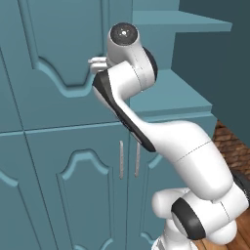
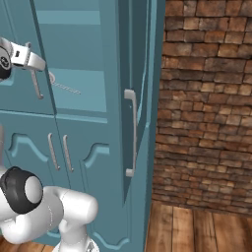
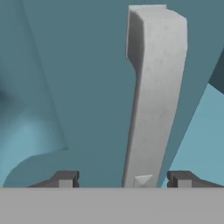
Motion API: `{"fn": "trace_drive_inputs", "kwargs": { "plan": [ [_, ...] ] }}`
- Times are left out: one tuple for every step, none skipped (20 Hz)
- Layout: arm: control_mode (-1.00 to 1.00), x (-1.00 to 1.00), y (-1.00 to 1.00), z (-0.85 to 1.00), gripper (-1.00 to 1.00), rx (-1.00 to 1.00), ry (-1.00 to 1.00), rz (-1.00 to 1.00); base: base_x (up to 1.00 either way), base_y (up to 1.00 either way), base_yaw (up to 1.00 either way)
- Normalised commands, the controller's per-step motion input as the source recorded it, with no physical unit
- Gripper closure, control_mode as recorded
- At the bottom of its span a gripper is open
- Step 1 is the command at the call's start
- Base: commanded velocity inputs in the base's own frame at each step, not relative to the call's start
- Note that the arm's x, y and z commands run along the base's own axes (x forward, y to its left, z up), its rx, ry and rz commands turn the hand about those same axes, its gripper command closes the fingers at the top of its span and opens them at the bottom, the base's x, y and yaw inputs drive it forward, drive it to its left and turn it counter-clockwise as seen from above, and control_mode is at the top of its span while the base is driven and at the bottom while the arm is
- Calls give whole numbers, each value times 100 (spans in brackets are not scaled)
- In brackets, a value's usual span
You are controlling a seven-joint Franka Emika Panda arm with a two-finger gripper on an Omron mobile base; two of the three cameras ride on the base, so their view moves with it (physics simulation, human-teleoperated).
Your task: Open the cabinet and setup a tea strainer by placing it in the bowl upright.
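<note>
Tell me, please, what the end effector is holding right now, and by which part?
Nothing yet: the open end effector straddles the cabinet's left door handle near its upper end, not touching it.

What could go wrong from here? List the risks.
1. The gripper has its jaws apart on either side of the left door's handle, not yet pinching it; a pull now could slip off.
2. The handle sits off-centre between the fingertips, so closing may push it sideways.
3. The right door already stands open beside the arm; a wide swing might strike it.
</note>
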Motion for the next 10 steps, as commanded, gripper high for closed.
{"fn": "trace_drive_inputs", "kwargs": {
  "plan": [
    [-100,25,4,0,100,0,-1,0,0,0,0],
    [-100,25,3,0,100,0,-1,0,0,0,0],
    [-100,23,1,0,100,0,-1,0,0,0,0],
    [-100,21,0,0,100,0,-1,0,0,0,0],
    [-100,20,0,0,100,0,-1,0,0,0,0],
    [-100,23,0,0,100,0,-3,0,0,0,0],
    [-100,22,4,0,100,0,-2,0,0,0,0],
    [-100,20,1,0,100,0,-1,0,0,0,0],
    [-100,15,2,0,100,0,-2,0,0,0,0],
    [-100,9,0,0,100,0,0,0,0,0,0]
  ]
}}
